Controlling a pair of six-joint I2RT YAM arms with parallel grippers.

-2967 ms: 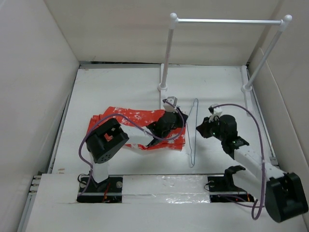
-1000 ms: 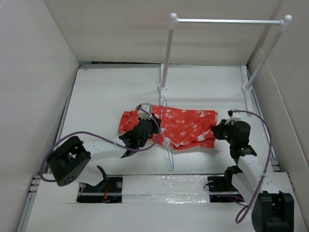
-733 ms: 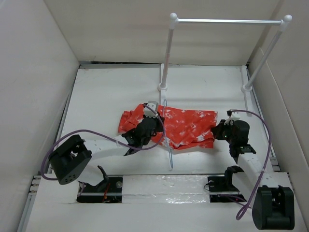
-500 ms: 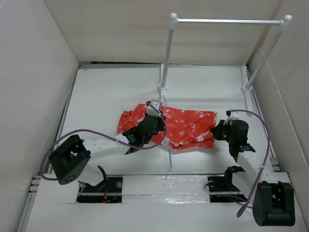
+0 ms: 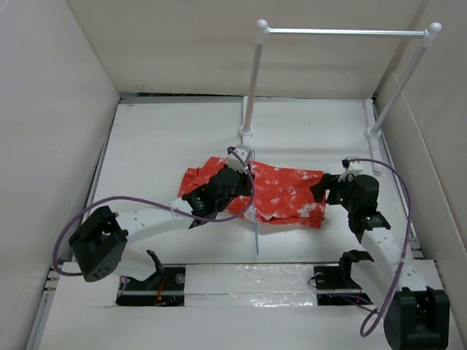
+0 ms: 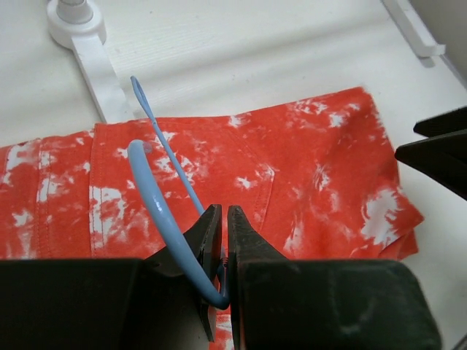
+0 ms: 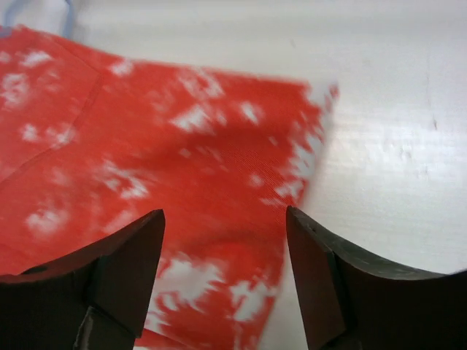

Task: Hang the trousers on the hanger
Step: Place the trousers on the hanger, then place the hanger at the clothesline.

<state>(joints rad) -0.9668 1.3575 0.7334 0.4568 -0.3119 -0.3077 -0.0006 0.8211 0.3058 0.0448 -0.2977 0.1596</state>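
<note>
**A:** Where are the trousers [image 5: 284, 191]?

**B:** Spread flat on the white table [image 5: 168, 138], about mid-way between the two arms, long side running left to right. The far edge lies just in front of the foot of the white rack [image 5: 252, 80].

**A:** And the hanger [image 6: 148, 182]?

**B:** The pale blue wire crosses the trousers from far to near, left of their middle. Its small looped end pokes out past the far edge, beside the rack's foot. In the top view a thin length of it sticks out past the near edge onto bare table. At least one run of wire lies on top of the fabric. Whether another passes beneath, I cannot tell.

**A:** What is the left gripper [image 6: 222, 240] doing?

**B:** It is over the left half of the trousers. Its jaws are pinched together on the hanger wire, which bends down between them at the bottom of the wrist view.

**A:** The right gripper [image 7: 224, 215]?

**B:** Its fingers are spread wide, with nothing between them. It sits at the trousers' right end. In its own wrist view one finger is over the red fabric and the other over white table, with the cloth's edge running between them. Whether the tips touch the cloth, I cannot tell. From the left wrist view it shows as a dark shape at the right border, just beside the fabric's end.
</note>
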